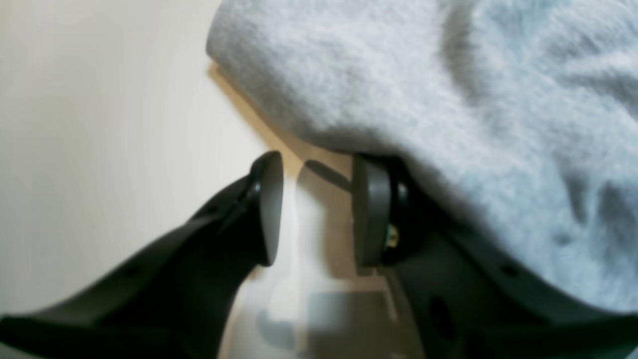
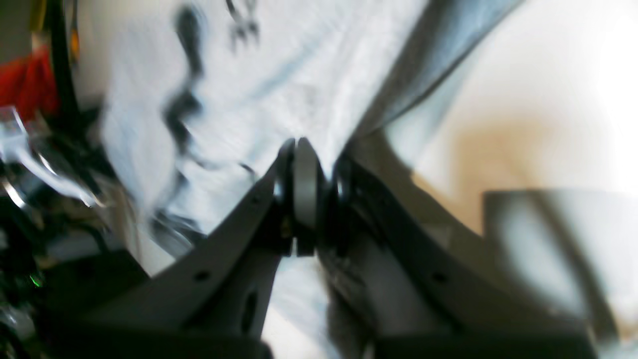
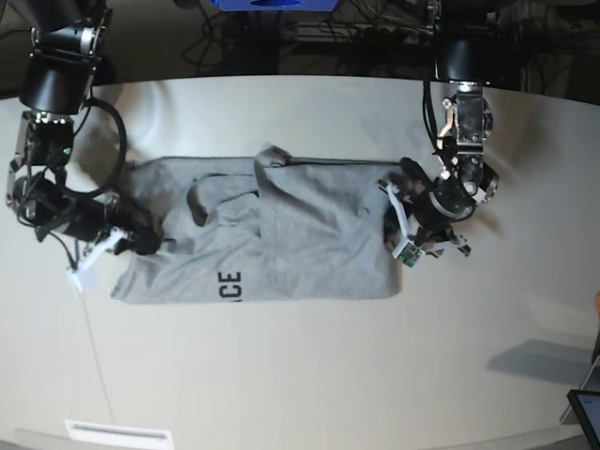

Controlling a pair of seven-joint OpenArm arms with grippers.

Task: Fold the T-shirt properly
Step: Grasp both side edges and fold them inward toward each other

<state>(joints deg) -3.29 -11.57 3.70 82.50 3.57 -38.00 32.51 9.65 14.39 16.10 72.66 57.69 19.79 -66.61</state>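
The heather-grey T-shirt [image 3: 309, 234] lies on the table's middle, partly folded, with black letters [image 3: 230, 284] showing near its front hem. My left gripper [image 3: 401, 225] is at the shirt's right edge. In the left wrist view it [image 1: 319, 209] is open, with bare table between the pads, and shirt cloth [image 1: 448, 75] drapes over its right finger. My right gripper [image 3: 150, 244] is at the shirt's left edge. In the blurred right wrist view it [image 2: 319, 194] looks shut on the shirt's cloth [image 2: 279, 75], lettered side toward the camera.
The pale table [image 3: 309, 375] runs wide in front of the shirt. Cables and a blue object [image 3: 272, 5] lie past the far edge. A dark device [image 3: 586, 408] sits at the front right corner. A white strip [image 3: 117, 434] lies at the front left.
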